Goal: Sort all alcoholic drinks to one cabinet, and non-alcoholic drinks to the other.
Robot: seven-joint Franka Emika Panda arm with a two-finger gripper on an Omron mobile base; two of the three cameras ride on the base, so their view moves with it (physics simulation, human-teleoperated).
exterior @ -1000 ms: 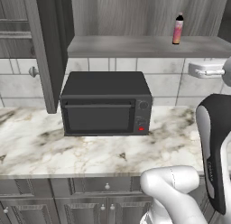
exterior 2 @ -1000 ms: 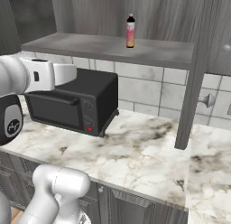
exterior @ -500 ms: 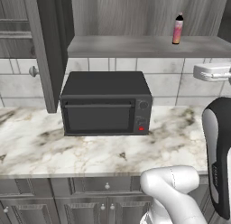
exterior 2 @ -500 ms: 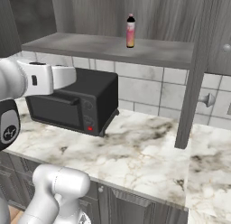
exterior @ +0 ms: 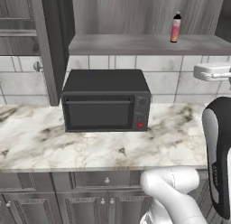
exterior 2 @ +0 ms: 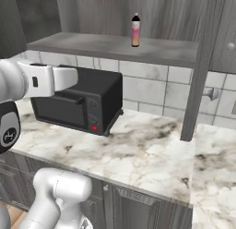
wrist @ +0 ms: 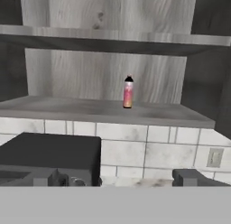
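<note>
One non-alcoholic drink, a small pink bottle (exterior: 176, 28) (exterior 2: 135, 31) (wrist: 128, 92) with a black cap, stands upright on the grey shelf floor of an open wall cabinet (exterior: 135, 44) (exterior 2: 115, 45) (wrist: 67, 108). My gripper (wrist: 122, 180) is open, with nothing between its fingertips (wrist: 49, 177). It points at the cabinet from well short of it and sits below the shelf floor. The alcoholic drinks are out of view.
A black microwave (exterior: 106, 101) (exterior 2: 78, 103) sits on the marble counter (exterior: 90, 146) (exterior 2: 147, 154) under the shelf. The cabinet's dark door (exterior: 49, 38) (exterior 2: 207, 62) stands swung open, round knob outward. Another grey cabinet (exterior: 16, 24) shows at far left.
The arm has drifted slightly to the right in the left base view. The jaws have stayed wide and the pink bottle has not moved.
</note>
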